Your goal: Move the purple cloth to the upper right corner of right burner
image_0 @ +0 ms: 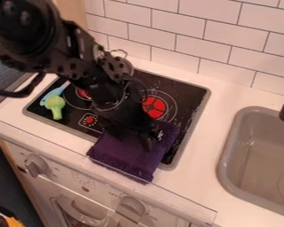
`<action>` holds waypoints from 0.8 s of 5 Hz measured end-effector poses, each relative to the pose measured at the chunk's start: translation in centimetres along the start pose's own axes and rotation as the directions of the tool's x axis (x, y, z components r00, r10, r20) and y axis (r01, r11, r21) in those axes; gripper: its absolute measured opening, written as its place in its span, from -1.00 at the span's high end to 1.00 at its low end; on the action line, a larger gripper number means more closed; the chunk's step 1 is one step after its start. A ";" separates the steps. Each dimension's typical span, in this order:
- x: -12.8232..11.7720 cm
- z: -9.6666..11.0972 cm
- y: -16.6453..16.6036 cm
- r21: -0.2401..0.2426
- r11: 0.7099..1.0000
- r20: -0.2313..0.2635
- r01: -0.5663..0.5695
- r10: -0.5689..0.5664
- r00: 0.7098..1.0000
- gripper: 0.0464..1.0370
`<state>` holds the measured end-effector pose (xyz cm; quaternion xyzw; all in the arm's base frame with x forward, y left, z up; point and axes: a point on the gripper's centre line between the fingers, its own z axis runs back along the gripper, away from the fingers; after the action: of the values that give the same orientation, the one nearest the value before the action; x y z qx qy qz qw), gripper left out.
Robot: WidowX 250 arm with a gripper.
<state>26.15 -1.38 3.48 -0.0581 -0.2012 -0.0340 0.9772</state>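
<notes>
I had the hand (135, 136) at the purple cloth (128, 158) over the near edge of the stove (189, 96), couldn't tell whether it was gripping, and reckoned a shallow pinch could drop the cloth short of the right burner (154, 107).

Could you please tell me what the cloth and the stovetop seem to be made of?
The cloth looks like matte terry or microfiber, judging by its nubby texture. The stovetop could be glass or plastic: its black surface looks smooth and somewhat glossy, with small bright glints.
</notes>
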 end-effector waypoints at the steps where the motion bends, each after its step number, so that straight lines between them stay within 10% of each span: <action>1: 0.6 -0.7 0.0 0.004 1.000 -0.048 -0.009 0.009 0.999 -0.93; 4: 3.2 -3.4 0.1 -0.001 1.000 -0.101 0.001 -0.001 0.995 -0.93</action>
<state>30.47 -1.83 1.62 -0.0564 -0.1517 -0.0376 0.9861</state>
